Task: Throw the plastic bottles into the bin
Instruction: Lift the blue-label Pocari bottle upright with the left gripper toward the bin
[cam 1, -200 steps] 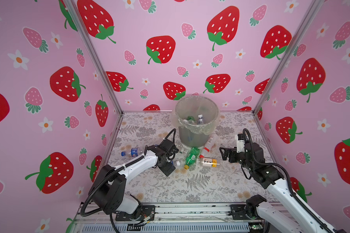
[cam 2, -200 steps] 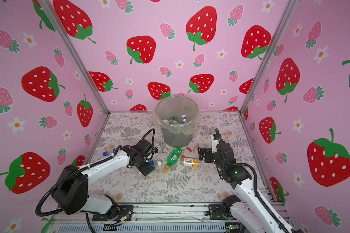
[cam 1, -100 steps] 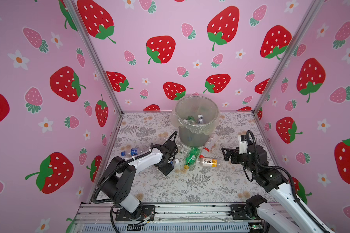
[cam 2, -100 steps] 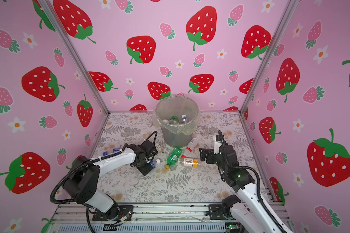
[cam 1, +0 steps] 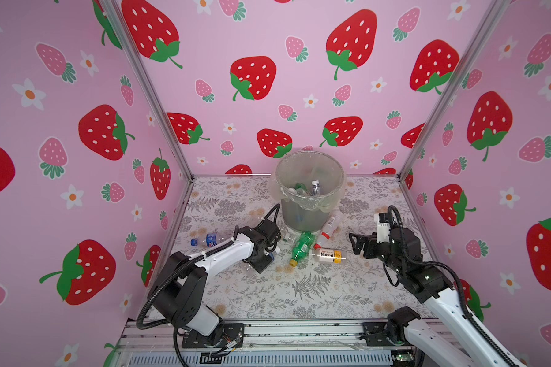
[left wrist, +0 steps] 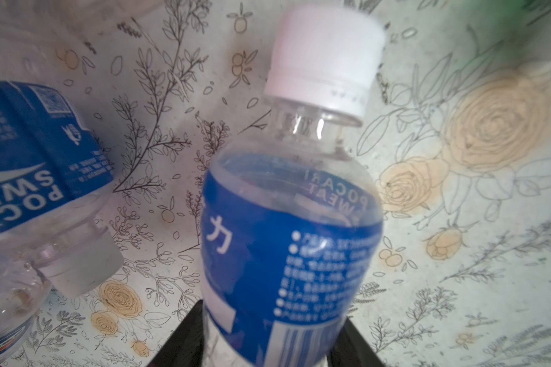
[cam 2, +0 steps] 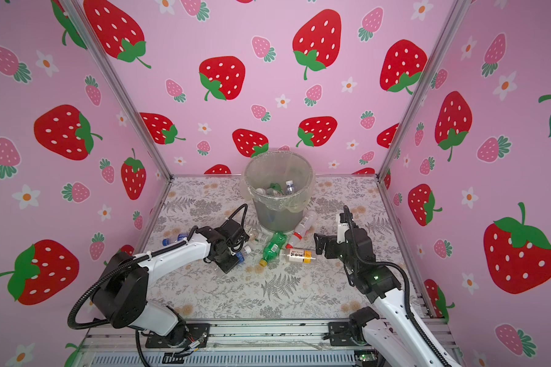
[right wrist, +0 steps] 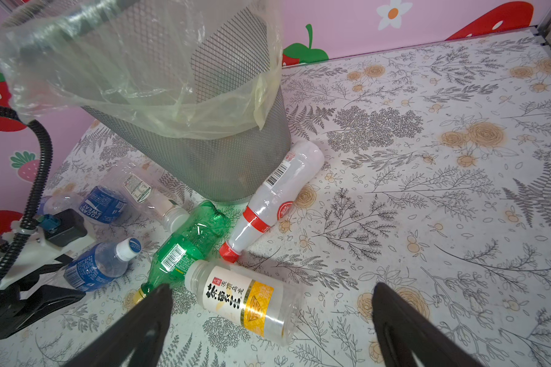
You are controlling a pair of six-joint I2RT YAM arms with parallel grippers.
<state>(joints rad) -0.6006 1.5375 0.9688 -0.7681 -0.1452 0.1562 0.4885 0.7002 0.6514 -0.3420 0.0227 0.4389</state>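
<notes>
Left wrist view: my left gripper (left wrist: 268, 340), spread wide a second ago, now clamps one Pocari Sweat bottle (left wrist: 287, 241) on the floral mat (cam 1: 299, 295) near the bin (cam 1: 309, 216). Its long axis runs straight out from the jaws, white cap (left wrist: 325, 63) leading. A second Pocari bottle (left wrist: 39, 152) lies alongside. One green bottle (cam 1: 301, 246), one red-capped bottle (cam 1: 328, 227) and one yellow-labelled bottle (cam 1: 326, 255) lie nearby. My right gripper (right wrist: 272, 290) is spread, unchanged.
</notes>
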